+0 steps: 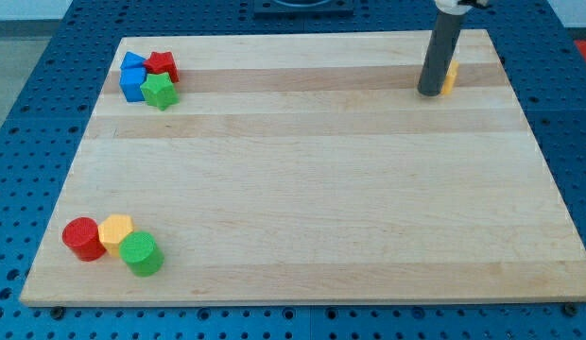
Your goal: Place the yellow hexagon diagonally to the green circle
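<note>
The yellow hexagon [115, 230] lies near the view's bottom left corner of the wooden board. It touches a red circle [82, 238] on its left and the green circle [141, 253] at its lower right. My tip [430, 93] rests on the board near the view's top right, far from these blocks. A second yellow block [451, 77] sits just right of the rod, mostly hidden behind it; its shape cannot be made out.
A cluster sits at the view's top left: two blue blocks [132, 83], a red block [162, 64] and a green block [160, 92], all touching. The board [321, 189] lies on a blue perforated table.
</note>
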Robot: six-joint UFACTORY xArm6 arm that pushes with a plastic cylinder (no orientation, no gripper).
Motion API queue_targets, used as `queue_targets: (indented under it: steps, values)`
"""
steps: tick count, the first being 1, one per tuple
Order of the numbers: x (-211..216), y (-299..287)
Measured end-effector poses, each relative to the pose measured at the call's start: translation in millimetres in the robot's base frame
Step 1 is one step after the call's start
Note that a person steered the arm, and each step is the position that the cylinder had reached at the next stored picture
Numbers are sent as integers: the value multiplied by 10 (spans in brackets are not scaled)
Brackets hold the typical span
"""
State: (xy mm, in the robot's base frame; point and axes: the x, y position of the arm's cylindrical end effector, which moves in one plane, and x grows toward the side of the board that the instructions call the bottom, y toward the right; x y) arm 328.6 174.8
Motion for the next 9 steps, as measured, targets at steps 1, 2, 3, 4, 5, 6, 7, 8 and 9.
queue_targets:
  steps: [1, 2, 3, 4, 5, 6, 7, 8, 9]
  values:
    - [331, -360]
    - [673, -893]
    - [892, -1355]
    - [1065, -1860]
    - [1101, -2393]
    - [1118, -2991]
    - [1203, -3520]
    - [1443, -4018]
    - [1764, -4450]
